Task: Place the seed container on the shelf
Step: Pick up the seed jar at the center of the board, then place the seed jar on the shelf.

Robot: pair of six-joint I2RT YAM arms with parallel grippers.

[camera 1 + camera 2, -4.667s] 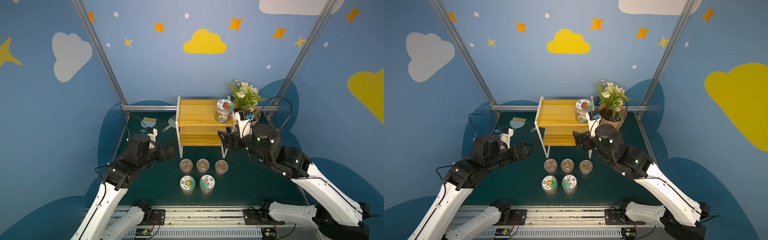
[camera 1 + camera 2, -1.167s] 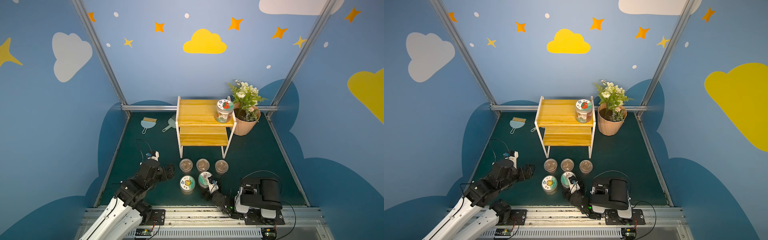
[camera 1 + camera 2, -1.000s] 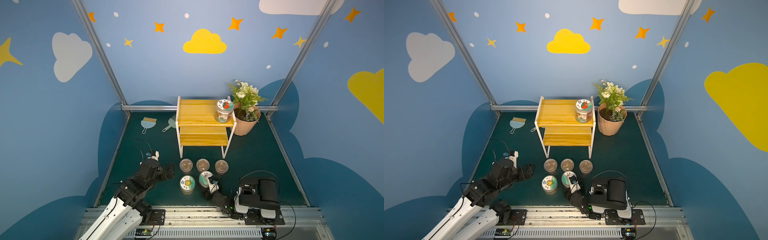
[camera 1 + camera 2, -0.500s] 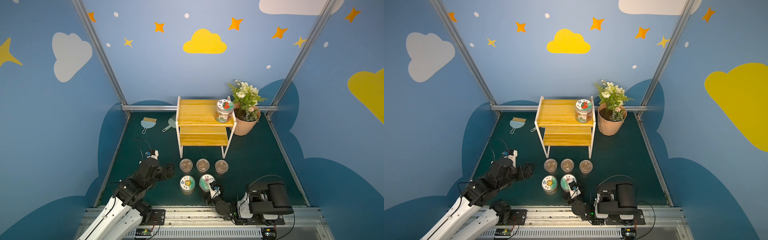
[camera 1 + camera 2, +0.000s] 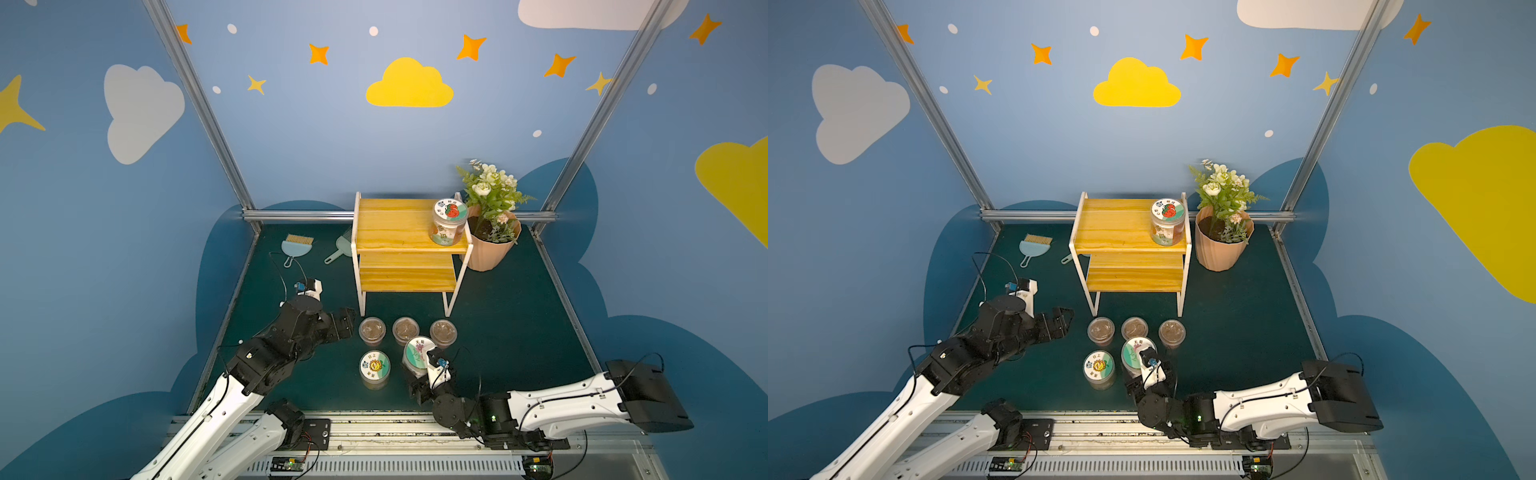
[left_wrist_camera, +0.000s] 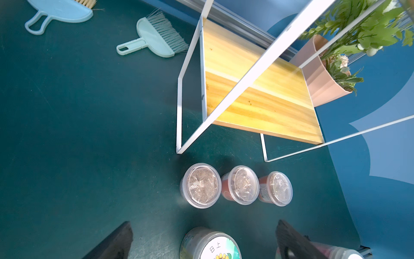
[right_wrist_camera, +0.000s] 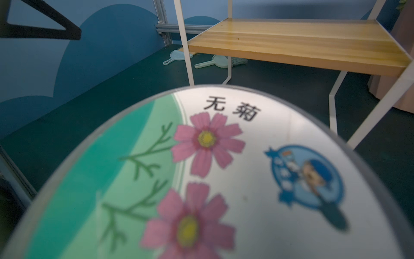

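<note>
Right tool (image 5: 417, 374): low at the near edge of the surface (image 5: 519, 332), pressed up against the seed container. Its jaws grip the jar under the lid.
Seed container (image 5: 417, 351): clear jar with a pink-flower lid, at the tool's 12 o'clock and touching it. It is held just off the surface, not on the shelf.
Handling (judged): rigid plastic, light, with a smooth wall that is likely slippery. It is wide enough to need a broad jaw span.
Hold point (judged): the round wall just under the lid, keeping the jar upright. The lid alone may pull off.
Neighbours: sunflower-lid jar (image 5: 375, 366) just beside it at 9 o'clock. Three clear-lid cups (image 5: 405, 329) stand in a row close by at 12 o'clock.
Left tool (image 5: 347, 324): jaws spread wide and empty, at 10 o'clock near the end cup.
Shelf (image 5: 395, 224): at 12 o'clock, past the cups. A strawberry-lid jar (image 5: 448, 220) stands on the right end of the top tier, and the lower tier is bare.
Beyond: flower pot (image 5: 490, 249) at 1 o'clock beside the shelf, and hand brushes (image 5: 296, 248) at 11 o'clock.
Change: since half a second earlier, the right elbow has swung out toward 3 o'clock. Several seconds earlier both arms reached toward the shelf. The strawberry-lid jar is unmoved.
</note>
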